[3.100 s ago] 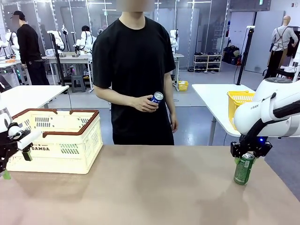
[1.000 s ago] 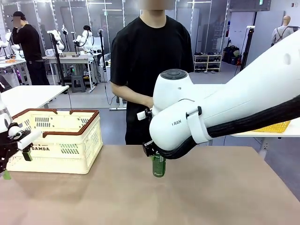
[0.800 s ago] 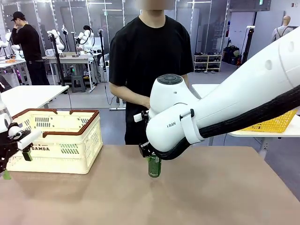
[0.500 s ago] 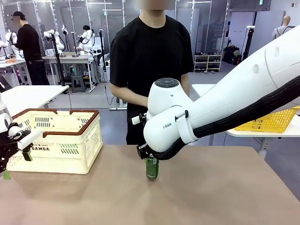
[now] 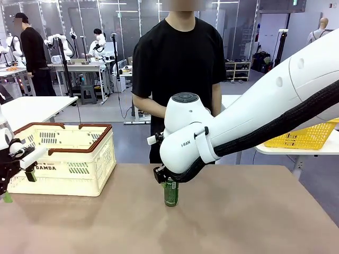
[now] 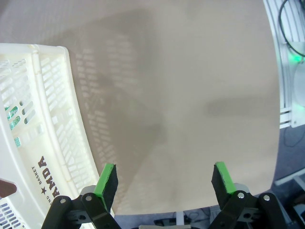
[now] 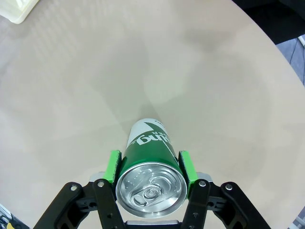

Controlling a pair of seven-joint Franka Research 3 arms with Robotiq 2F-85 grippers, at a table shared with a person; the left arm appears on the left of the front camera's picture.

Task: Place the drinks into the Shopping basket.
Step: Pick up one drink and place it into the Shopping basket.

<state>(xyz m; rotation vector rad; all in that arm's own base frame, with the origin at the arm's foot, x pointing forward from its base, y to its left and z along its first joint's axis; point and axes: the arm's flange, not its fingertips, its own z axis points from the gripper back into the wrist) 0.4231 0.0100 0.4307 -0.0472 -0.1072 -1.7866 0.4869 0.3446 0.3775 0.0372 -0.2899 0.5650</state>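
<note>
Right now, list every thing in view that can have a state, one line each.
right claw, shut on the green can.
green can, upright, held near its top.
left claw, open, empty.
Shopping basket, upright on the table, contents hidden.

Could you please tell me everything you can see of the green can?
The green can is a slim metal drink can with white lettering on its side and a silver top with a pull tab. It stands upright near the middle of the table, clamped near its top between the green pads of the right claw. Whether its base touches the tabletop is unclear. The Shopping basket stands apart, towards the robot's left.
</note>
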